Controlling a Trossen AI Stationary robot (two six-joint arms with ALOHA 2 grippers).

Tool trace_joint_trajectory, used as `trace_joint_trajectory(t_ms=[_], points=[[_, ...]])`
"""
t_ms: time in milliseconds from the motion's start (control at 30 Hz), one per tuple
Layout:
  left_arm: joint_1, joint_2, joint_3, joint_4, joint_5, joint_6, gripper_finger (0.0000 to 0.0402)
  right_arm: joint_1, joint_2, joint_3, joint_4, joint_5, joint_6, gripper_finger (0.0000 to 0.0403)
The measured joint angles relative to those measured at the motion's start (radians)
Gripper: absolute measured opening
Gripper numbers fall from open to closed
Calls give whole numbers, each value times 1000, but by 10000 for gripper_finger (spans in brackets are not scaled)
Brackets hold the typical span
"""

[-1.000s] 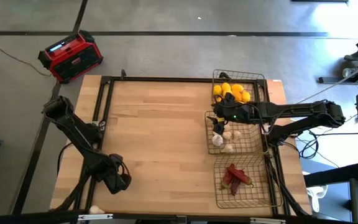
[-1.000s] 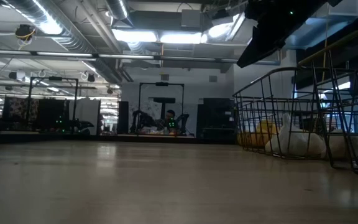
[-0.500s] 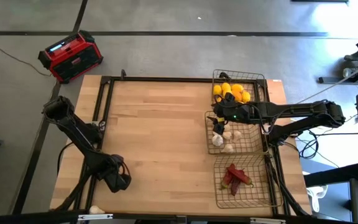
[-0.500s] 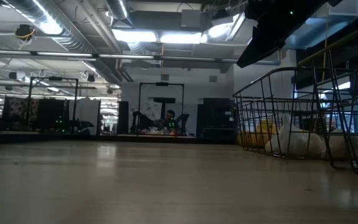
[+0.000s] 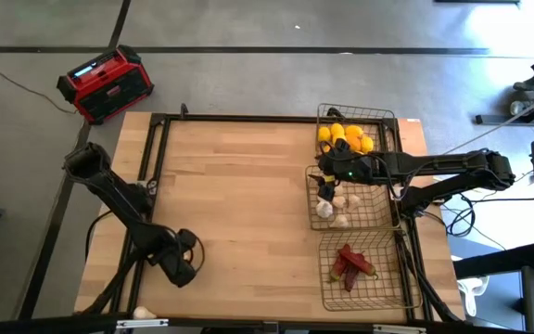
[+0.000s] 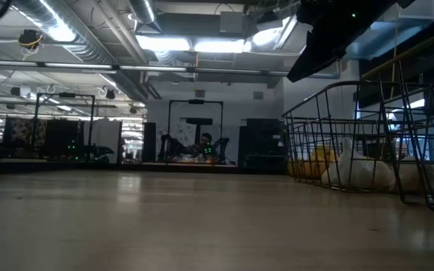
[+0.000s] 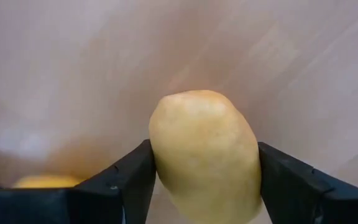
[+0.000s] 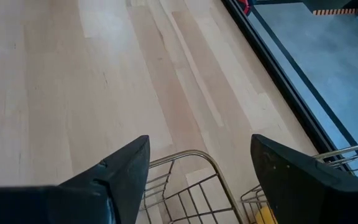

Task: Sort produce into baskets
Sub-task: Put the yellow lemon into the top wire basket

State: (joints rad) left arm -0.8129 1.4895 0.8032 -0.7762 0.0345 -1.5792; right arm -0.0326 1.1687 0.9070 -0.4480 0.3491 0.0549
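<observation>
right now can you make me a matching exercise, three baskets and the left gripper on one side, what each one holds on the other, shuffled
Things:
1. far basket
2. middle basket
3. near basket
4. left gripper

What each holds:
A. white garlic bulbs
B. one potato between the fingers
C. dark red chili peppers
D. a pile of lemons

Pairs: 1-D, 2-A, 3-C, 4-B
</observation>
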Motion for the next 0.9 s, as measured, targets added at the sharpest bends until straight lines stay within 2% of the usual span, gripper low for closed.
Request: trace_joint_trajectory(t_ms=[233, 433, 600, 733, 900], points=[[115, -21, -2, -34, -139, 288, 232, 1, -8, 0, -8, -55, 20, 273], [222, -98, 16, -102, -245, 467, 233, 1, -24, 1, 2, -100, 44, 273], [319, -200, 48, -121, -453, 613, 234, 1, -23, 1, 44, -141, 45, 273], [390, -290, 54, -34, -613, 733, 234, 1, -1, 1, 112, -192, 44, 273], [444, -364, 55, 233, -747, 987, 234, 1, 56, 1, 232, -264, 27, 273]])
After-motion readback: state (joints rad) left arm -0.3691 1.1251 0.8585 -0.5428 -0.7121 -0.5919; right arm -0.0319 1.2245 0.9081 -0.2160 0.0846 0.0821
